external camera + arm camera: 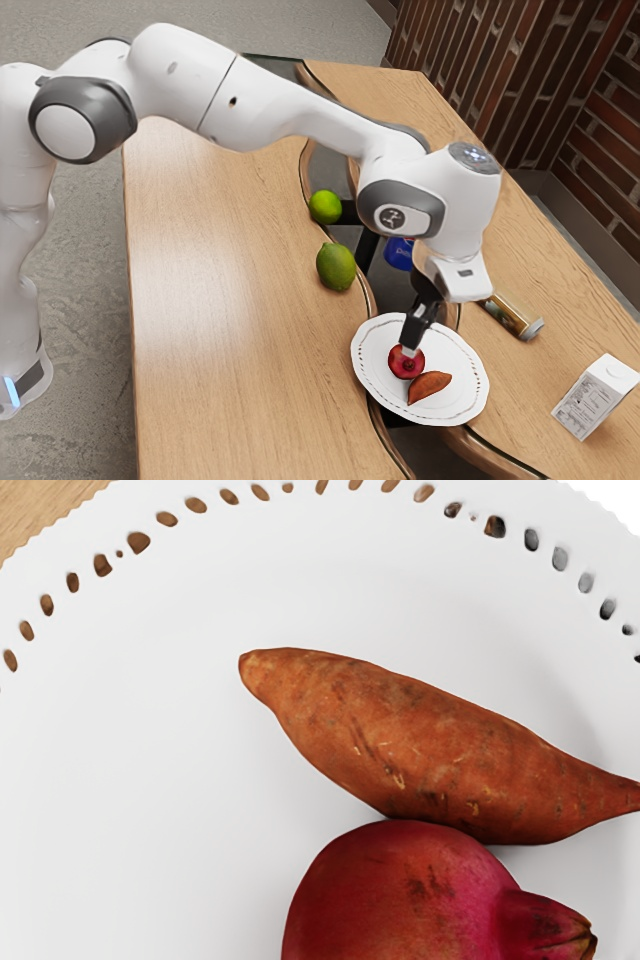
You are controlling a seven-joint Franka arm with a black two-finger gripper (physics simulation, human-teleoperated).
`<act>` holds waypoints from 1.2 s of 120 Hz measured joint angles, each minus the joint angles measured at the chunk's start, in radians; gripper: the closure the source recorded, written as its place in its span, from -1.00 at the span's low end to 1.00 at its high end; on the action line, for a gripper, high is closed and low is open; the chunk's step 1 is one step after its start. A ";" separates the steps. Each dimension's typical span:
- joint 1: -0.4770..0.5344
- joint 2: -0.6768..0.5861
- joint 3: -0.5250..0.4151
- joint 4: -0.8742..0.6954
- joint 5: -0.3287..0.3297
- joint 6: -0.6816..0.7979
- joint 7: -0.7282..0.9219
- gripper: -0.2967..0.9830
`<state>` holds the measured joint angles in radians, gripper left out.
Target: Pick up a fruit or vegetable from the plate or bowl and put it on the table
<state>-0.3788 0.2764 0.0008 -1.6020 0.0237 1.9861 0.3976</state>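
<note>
Looking from the side, see the gripper (409, 347) pointing down over the plate (366, 385), with its tip covering the upper part of the pomegranate (407, 366). Cannot tell the jaws open from closed at this angle, nor contact with the fruit from a narrow gap. Can place both the pomegranate and the sweet potato (429, 387) on the plate, side by side. In the wrist view, find the pomegranate cut off by the picture's edge, crown included in the visible part, and right against the sweet potato, even partly overlapping it to the eye. Lose the thin end of the sweet potato past the picture's edge as well, along with much of the plate's pierced rim.

Back in the exterior view, notice a blue container (399, 253) partly hidden behind the arm, too covered to name further. Make out a gold can (514, 315) lying on its side, with one end hidden behind the hand. Can see the printed carton (597, 396) in full near the exterior view's right edge, but cannot read its small print. Spot a lime (325, 207) and a larger, darker green fruit (336, 267) on the table (220, 300), near each other but apart.
</note>
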 joint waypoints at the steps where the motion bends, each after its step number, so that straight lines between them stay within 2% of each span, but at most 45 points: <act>1: 0.000 0.000 0.000 -0.001 0.000 0.001 0.003 -0.54; 58: 0.000 0.007 -0.002 -0.058 -0.005 0.052 0.121 -0.54; 82: 0.002 0.046 -0.002 -0.066 -0.006 0.071 0.149 -0.53; 107: 0.006 0.053 -0.002 -0.066 -0.005 0.088 0.175 -0.02; 128: 0.006 -0.001 0.003 -0.075 -0.001 0.092 0.191 0.01; 144: -0.026 -0.138 0.005 -0.182 -0.001 0.093 0.200 0.02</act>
<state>-0.4045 0.1382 0.0059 -1.7841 0.0231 2.0793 0.5972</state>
